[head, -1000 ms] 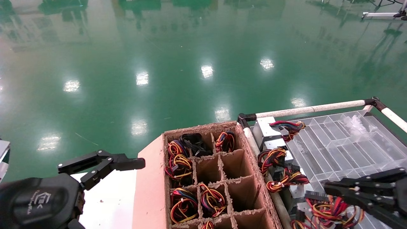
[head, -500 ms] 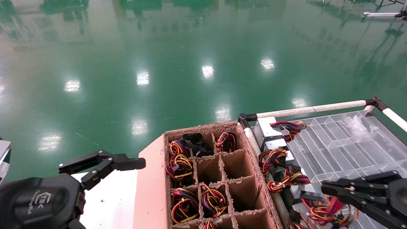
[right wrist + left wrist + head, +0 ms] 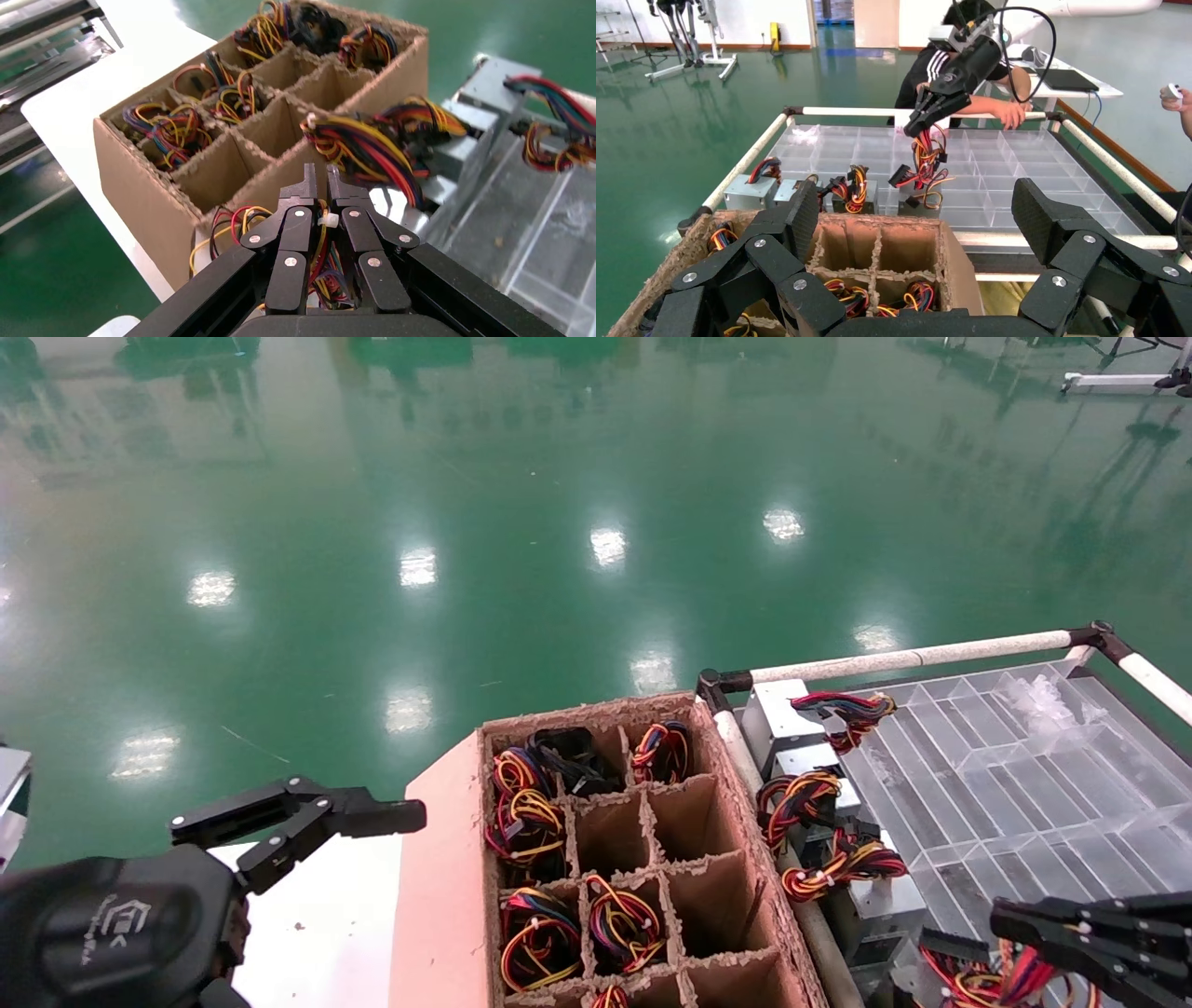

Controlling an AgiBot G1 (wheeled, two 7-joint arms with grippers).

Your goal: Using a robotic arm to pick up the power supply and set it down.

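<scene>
You have bright, even overhead lighting. The glossy green floor (image 3: 521,523) carries rows of white glare spots and blurred reflections. Shadows are soft and faint; the cardboard box (image 3: 643,859) cells are dim inside. Your right wrist view is sharp up close and softens toward the far background.

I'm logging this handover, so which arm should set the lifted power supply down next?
The right. The right gripper is already shut on the power supply's wire bundle, hanging over the clear tray. The left gripper is open and apart, beside the cardboard box.
</scene>
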